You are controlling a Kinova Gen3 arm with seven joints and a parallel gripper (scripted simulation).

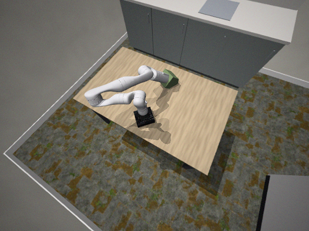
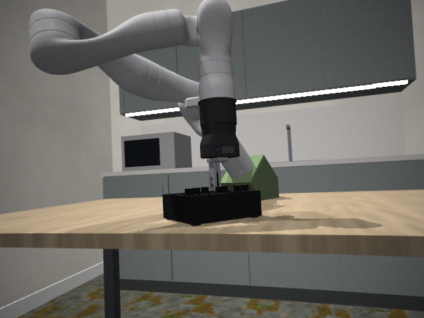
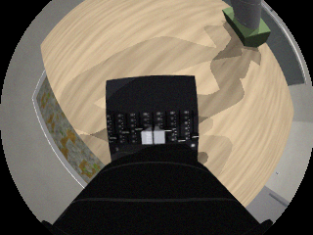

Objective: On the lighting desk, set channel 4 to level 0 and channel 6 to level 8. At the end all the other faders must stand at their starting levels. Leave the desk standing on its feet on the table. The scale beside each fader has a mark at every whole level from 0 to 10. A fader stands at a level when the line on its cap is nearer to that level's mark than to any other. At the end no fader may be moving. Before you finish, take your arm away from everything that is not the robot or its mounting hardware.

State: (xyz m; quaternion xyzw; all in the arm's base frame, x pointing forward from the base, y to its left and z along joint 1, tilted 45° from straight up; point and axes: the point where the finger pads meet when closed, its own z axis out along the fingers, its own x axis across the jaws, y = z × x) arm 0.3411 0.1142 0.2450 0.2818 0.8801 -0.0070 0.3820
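Observation:
The black lighting desk [image 1: 145, 123] [image 2: 222, 209] [image 3: 149, 93] stands upright on the wooden table. In the wrist view its faders form a row along the near half, with white cap lines at different heights. One cap line [image 3: 139, 129] shows just left of the fingers, another [image 3: 168, 130] just right of them, and a lower one [image 3: 182, 140] further right. My gripper [image 2: 214, 189] [image 3: 154, 131] is shut and empty, with its fingertips down at the desk's top among the caps. The fingers hide the middle of the fader row. Exact levels are too small to read.
The wooden table [image 1: 197, 109] [image 2: 342, 209] has its front edge close to the desk. The arm's green base block [image 1: 171, 82] [image 2: 268, 177] [image 3: 249, 36] stands behind the desk. The kitchen counter [image 1: 264, 23] runs behind the table.

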